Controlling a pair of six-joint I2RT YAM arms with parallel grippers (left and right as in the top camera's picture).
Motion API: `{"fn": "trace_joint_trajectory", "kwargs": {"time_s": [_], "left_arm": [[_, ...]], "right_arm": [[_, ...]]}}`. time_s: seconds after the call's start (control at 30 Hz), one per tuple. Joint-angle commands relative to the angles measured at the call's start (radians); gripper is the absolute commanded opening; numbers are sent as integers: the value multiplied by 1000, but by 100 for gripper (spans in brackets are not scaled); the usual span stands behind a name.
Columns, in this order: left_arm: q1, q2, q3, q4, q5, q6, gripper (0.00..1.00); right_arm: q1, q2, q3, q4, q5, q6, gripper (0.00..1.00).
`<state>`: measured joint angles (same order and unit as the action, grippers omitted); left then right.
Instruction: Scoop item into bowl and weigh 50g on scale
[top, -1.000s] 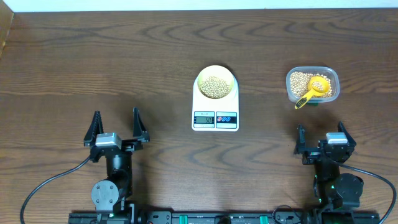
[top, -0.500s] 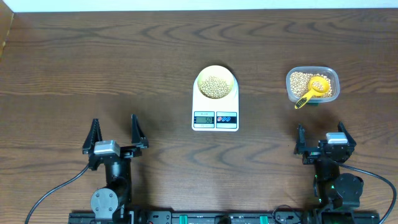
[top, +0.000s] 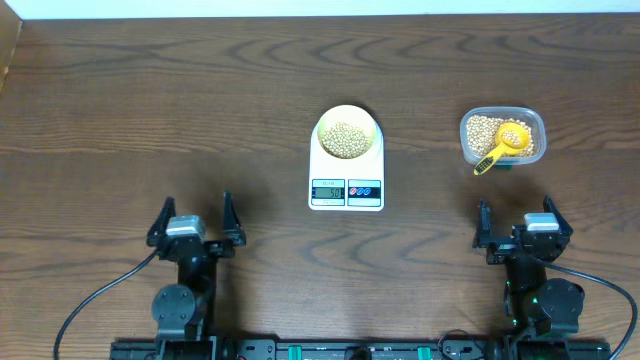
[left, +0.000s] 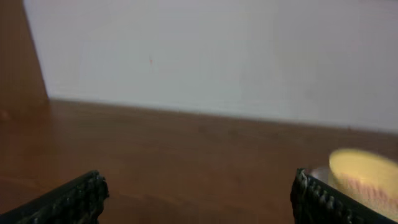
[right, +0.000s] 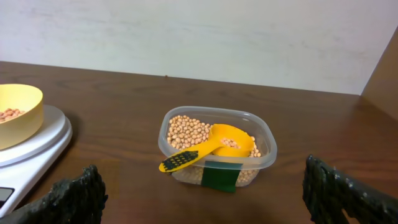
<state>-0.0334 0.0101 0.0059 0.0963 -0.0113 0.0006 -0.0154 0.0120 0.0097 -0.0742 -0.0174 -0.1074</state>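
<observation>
Both arms are raised at the near edge of the worktop, and neither is carrying anything. The left tool is released, its jaws spread wide over bare wood. The right tool is released too, its black ribbed fingers framing the wrist view from either side with nothing between them.

Ahead of the left tool and off to its right sits the white digital scale. Its display and two coloured buttons face the arms, but the digits are too small to read for sure. The pale yellow-green bowl stands on the scale's platform with a layer of tan beans in its bottom. From the left wrist the bowl is only a blurred yellow shape just beyond the right-hand finger.

Straight ahead of the right tool, well apart from it, is the clear plastic tub, still loaded with beans. The yellow scoop rests in it, cup down among the beans and handle poking over the near rim, toward the tool. A dark green label is stuck on the tub's near wall. Bowl and scale lie ahead of the right tool and to its left.
</observation>
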Motion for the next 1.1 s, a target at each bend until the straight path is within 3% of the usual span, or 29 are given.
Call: {"fn": "trace_joint_trajectory", "kwargs": {"time_s": [0.0, 0.23, 1.07], "left_arm": [[6, -9, -2, -55, 64, 5, 96], [6, -9, -2, -163, 71, -2, 96], [73, -9, -2, -171, 0, -47, 96]], "right_arm": [[11, -5, -4, 0, 11, -10, 99], [11, -5, -4, 0, 11, -10, 99], [11, -5, -4, 0, 11, -10, 99]]}}
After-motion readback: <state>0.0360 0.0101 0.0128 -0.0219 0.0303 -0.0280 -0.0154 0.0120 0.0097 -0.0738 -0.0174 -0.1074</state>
